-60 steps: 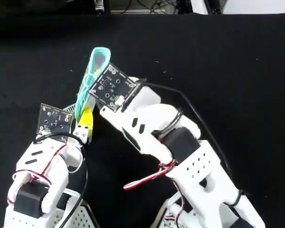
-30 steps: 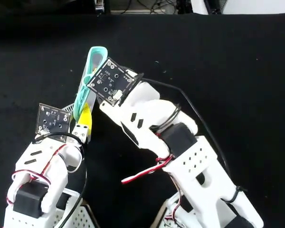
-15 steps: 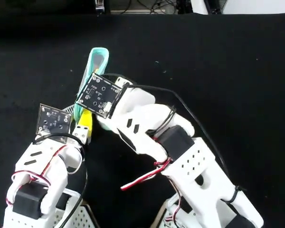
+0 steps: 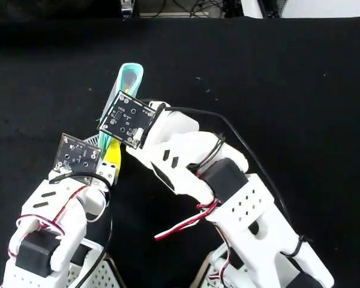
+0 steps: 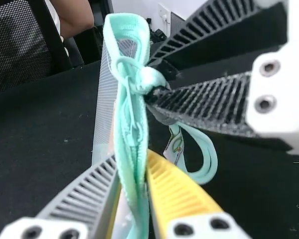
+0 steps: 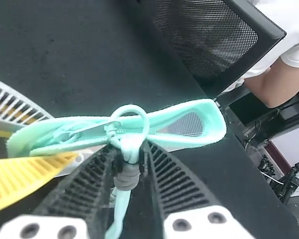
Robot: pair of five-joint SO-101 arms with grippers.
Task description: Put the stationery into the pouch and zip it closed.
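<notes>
The mint-edged mesh pouch (image 4: 129, 77) is held upright on its edge above the black table (image 4: 288, 90). My left gripper (image 5: 132, 167), with one grey and one yellow finger (image 5: 177, 191), is shut on the pouch's near end. My right gripper (image 6: 130, 149) has black fingers (image 5: 204, 99) and is shut on the zipper pull (image 5: 148, 80), with its mint cord (image 5: 204, 154) hanging below. In the high view the right wrist (image 4: 126, 120) sits over the middle of the pouch, just beyond the left gripper (image 4: 110, 155). The pouch's contents are hidden.
A black mesh chair (image 6: 209, 35) and part of a seated person stand beyond the far table edge. Bare black table stretches to the right and left of the arms.
My right gripper has slid back along the pouch toward the left gripper, holding the zipper pull. The left arm and the pouch have shifted slightly to the right.
</notes>
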